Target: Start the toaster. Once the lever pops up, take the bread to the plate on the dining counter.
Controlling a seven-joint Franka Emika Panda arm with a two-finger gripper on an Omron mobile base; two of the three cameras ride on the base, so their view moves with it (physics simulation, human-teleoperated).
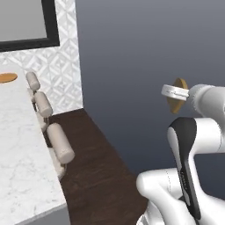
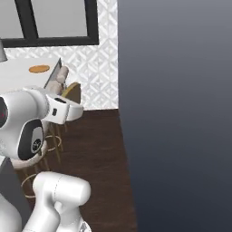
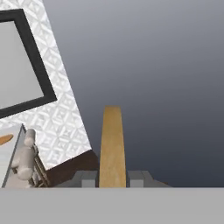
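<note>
The fingers [image 3: 112, 179] grip the bread [image 3: 112, 146] edge-on, held high in the air for carrying; the plate [image 1: 7, 78] waits well apart at the table's [image 1: 22, 162] far end

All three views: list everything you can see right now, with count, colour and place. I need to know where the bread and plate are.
Tan-brown bread slice with darker crust: one, held edge-on between the gripper fingers, up in the air off the counter's right side.
Flat round orange-brown plate: one, at the far end of the counter.
White marble dining counter: one, grey-veined, along the left.
Beige cushioned bar stools: at least three, in a row along the counter's right edge.
Black-framed window: one, on the white patterned tile wall.
Dark wood floor: between the counter and the plain grey wall.
White arm with dark joints: one, low in both base views.
Gripper: one, shut on the bread.
</note>
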